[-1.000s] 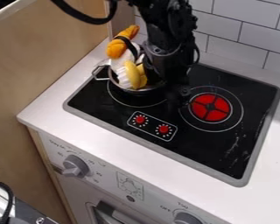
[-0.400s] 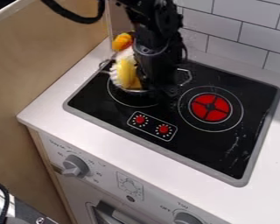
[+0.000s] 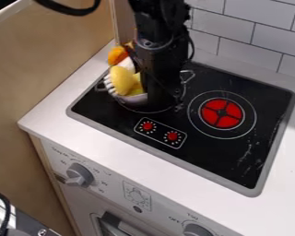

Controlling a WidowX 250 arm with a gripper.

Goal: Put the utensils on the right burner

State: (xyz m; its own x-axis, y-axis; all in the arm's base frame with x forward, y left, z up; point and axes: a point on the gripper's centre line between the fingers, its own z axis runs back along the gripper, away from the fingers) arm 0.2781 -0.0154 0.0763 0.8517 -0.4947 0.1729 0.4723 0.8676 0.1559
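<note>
My gripper [image 3: 162,99] hangs low over the left burner, at the right side of a metal pot [image 3: 130,98] and partly in front of it. The pot stands on the left burner and has a wire handle on each side. In it are a yellow item [image 3: 123,80], a white bristled brush [image 3: 126,65] and an orange piece [image 3: 117,55] at the back. Whether these are the utensils I cannot tell. The right burner [image 3: 221,113] is a red disc with a black cross, with nothing on it.
Two red knobs [image 3: 173,136] are printed or set on the black cooktop [image 3: 217,156], which has a grey rim. White counter [image 3: 70,120] surrounds it. A tiled wall [image 3: 257,39] rises behind, and a wooden panel [image 3: 45,55] stands at the left.
The arm has shifted left. Pot and contents have moved and turned a little, and the pot's right handle, hidden at first, now shows beside the gripper.
</note>
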